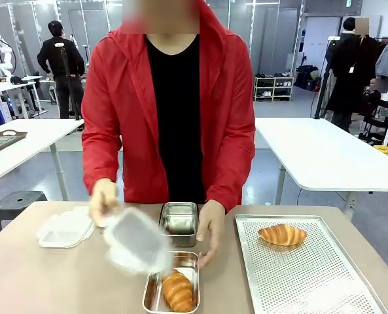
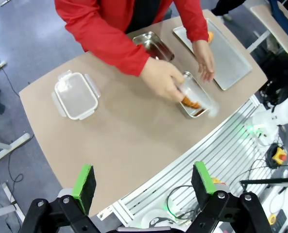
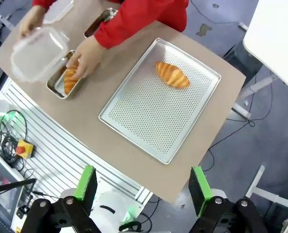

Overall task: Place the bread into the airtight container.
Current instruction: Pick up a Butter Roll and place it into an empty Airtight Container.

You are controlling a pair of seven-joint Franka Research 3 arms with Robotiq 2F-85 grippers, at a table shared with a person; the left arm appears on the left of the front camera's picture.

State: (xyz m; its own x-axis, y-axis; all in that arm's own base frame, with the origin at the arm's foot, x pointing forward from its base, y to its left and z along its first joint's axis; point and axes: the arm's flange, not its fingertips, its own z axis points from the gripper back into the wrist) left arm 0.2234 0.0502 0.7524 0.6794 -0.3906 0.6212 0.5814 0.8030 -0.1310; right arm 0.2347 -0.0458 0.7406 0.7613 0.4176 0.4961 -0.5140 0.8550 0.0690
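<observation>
Lidding seems the step in hand: bread (image 1: pixel 178 291) lies in the near steel container (image 1: pixel 190 261), a person's hand (image 1: pixel 102 199) holds a blurred, probably clear lid (image 1: pixel 136 241) over it, and your left end effector (image 2: pixel 143 177) and right end effector (image 3: pixel 143 177) hang high, fingers apart, so next seat that lid squarely.

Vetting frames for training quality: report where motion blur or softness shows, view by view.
Front view: the clear lid is smeared by motion, the croissant on the tray sharp. Left wrist view: the lid and the person's hand blur. Right wrist view: mostly sharp, lid slightly soft.
</observation>
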